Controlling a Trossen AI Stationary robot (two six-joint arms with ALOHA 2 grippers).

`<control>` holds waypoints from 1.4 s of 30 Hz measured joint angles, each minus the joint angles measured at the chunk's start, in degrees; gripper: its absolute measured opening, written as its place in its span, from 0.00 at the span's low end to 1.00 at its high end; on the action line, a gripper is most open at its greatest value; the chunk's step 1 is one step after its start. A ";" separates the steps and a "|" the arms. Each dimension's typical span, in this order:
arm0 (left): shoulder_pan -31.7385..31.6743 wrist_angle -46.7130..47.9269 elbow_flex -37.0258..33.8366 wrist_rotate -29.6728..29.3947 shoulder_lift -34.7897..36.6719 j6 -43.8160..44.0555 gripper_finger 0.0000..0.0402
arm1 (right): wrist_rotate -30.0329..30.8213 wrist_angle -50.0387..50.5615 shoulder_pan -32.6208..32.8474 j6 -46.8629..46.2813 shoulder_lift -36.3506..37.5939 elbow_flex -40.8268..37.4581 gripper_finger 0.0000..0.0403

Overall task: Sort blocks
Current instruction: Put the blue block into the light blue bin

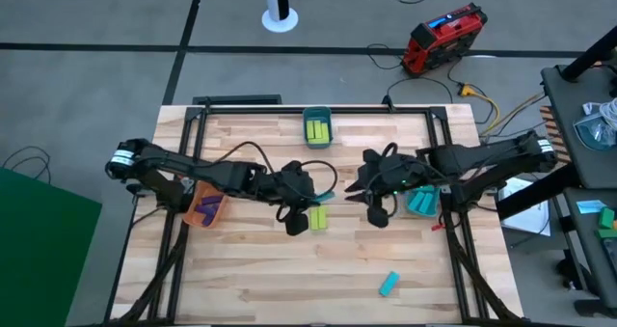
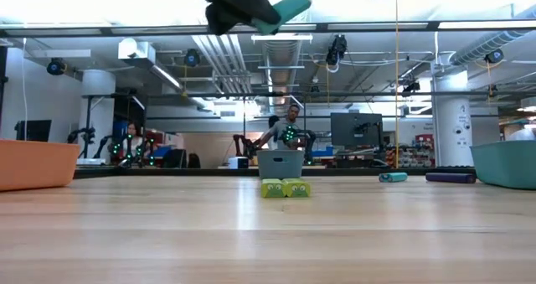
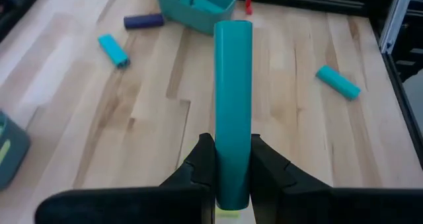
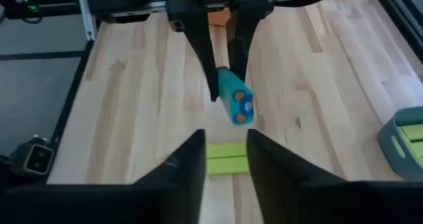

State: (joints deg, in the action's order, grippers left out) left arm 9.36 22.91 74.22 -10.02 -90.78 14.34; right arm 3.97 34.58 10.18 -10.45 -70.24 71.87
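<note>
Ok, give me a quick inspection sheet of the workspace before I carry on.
Surface: wooden table, bare planks.
Job's things: held cyan block above the table; two yellow-green blocks at centre; loose cyan block lying apart; purple block beside the teal bin.
Clutter: small red object near the teal bin.
Grippers: left gripper shut on the held cyan block; right gripper open, empty, facing it.
Cables: leads on the floor by a red device.
Surroundings: people at workstations behind.
</note>
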 joint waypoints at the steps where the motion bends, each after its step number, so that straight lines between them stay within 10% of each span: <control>1: -0.01 -0.78 0.00 -0.01 -0.29 -0.53 0.07 | 0.12 -0.43 -0.01 -0.01 -0.62 0.01 0.25; 12: -0.02 -5.34 0.00 0.00 -0.77 -1.89 0.07 | 1.17 -0.16 -0.07 1.52 -7.45 5.22 0.49; 24: 0.42 -7.38 0.00 0.51 -0.77 -3.47 0.07 | 0.22 2.68 -0.07 2.41 -10.25 7.66 0.13; 31: 0.37 -7.61 0.00 0.15 -0.77 -2.02 0.14 | 0.23 4.23 -0.08 1.92 -9.83 7.69 0.13; 42: 0.33 -4.93 0.04 -0.33 -0.75 3.29 0.44 | -0.58 49.08 -3.59 -6.41 -8.85 12.36 0.13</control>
State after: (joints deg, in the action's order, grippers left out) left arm 9.69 17.98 74.26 -10.35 -91.53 17.63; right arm 3.39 83.65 6.59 -16.87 -79.09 84.24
